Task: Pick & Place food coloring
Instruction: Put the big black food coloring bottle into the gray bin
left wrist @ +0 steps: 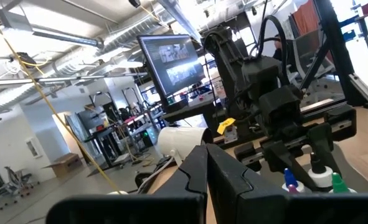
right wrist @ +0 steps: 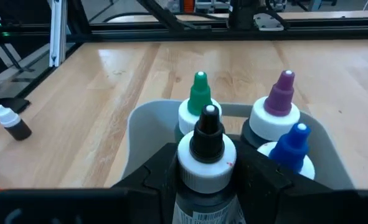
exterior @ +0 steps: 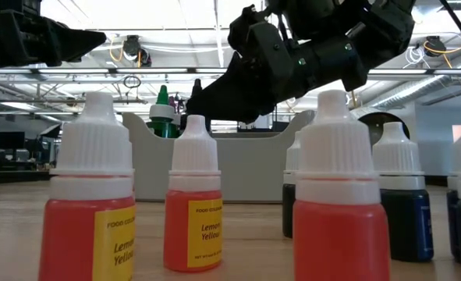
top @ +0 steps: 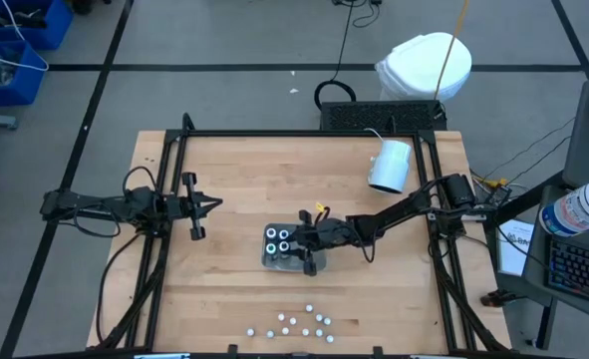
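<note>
Bottles of food coloring are seen standing in a small grey tray near the middle of the wooden table. In the high view the right gripper is placed at the tray's 3 o'clock edge, directly against the bottles. In the right wrist view a black-tipped bottle with a white collar is between the two dark fingers, not yet gripped, standing upright at the near rim of the tray. The green-tipped, purple-tipped and blue-tipped bottles are seen just beyond it inside the tray. The left gripper is parked at about 9 o'clock from the tray, well apart, its fingers pressed together on nothing. More small bottles are scattered at the table's 6 o'clock edge.
</note>
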